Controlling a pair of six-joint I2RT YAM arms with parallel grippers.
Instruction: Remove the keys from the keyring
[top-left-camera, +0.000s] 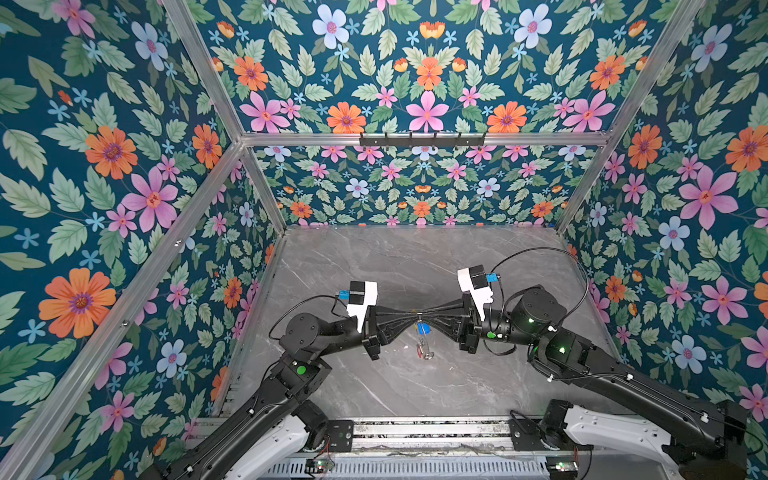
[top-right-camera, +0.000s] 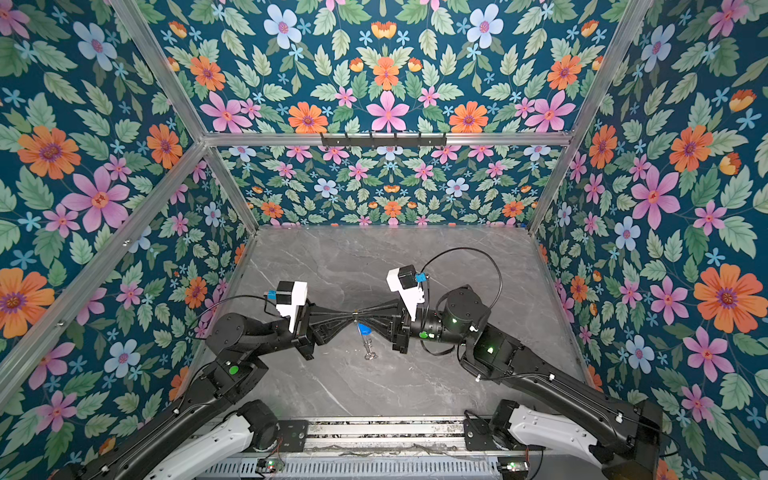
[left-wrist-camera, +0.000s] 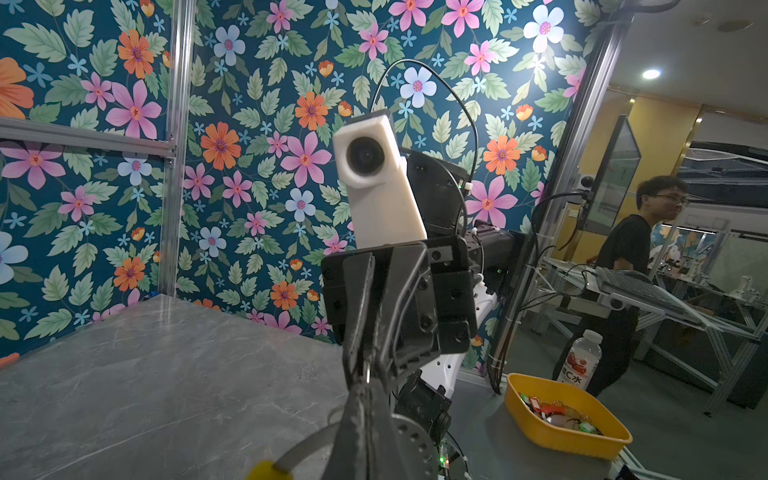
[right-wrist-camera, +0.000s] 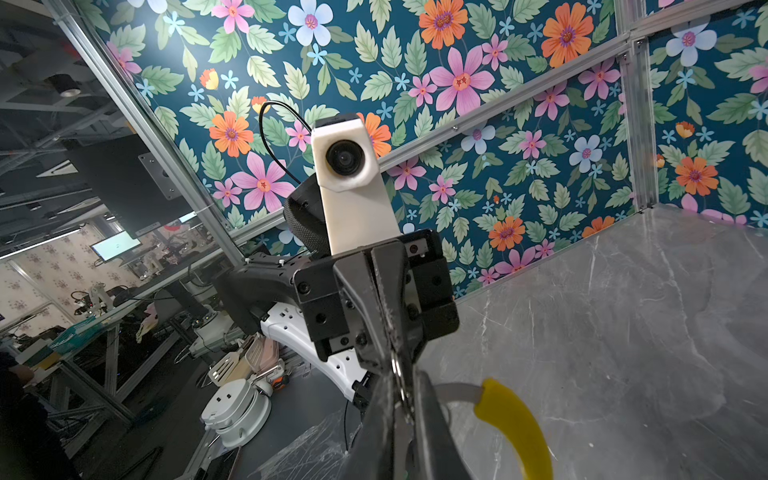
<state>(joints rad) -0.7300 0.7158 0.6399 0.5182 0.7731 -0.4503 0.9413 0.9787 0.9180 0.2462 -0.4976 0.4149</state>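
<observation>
Over marble tabletop (top-left-camera: 415, 257), left end effector (top-left-camera: 414, 316) and right end effector (top-left-camera: 428, 312) both clamp keyring (right-wrist-camera: 511, 419).

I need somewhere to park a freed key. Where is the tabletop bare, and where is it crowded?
Bare: the far half of the table up to the back wall, and the near strip along the front rail. Crowded: the middle, where the left gripper and right gripper meet on the keyring, keys hanging beneath.

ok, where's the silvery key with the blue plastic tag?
The blue-tagged key hangs centre in both top views, just below where left gripper and right gripper meet, above the grey table.
</observation>
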